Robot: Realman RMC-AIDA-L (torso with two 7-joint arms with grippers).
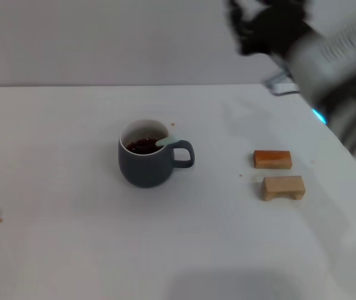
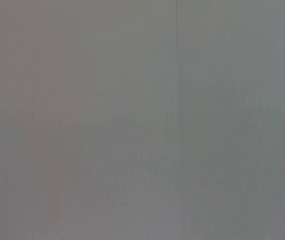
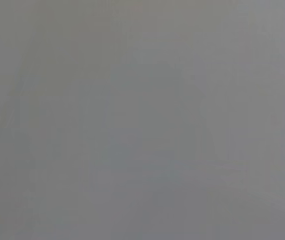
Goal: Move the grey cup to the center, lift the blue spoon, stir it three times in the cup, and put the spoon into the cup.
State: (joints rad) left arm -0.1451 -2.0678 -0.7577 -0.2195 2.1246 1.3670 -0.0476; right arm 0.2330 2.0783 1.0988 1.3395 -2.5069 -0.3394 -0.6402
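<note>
The grey cup (image 1: 145, 164) stands upright near the middle of the white table (image 1: 72, 237), its handle toward the right, with dark liquid inside. The blue spoon (image 1: 166, 141) rests in the cup, its pale handle leaning over the rim above the cup's handle. My right gripper (image 1: 247, 28) is raised high at the back right, well clear of the cup; it holds nothing that I can see. The left gripper is out of view. Both wrist views show only plain grey.
Two small wooden blocks lie right of the cup: an orange-topped one (image 1: 272, 159) and a tan one (image 1: 283, 187). The table's right edge runs diagonally under the right arm (image 1: 334, 56). A grey wall stands behind.
</note>
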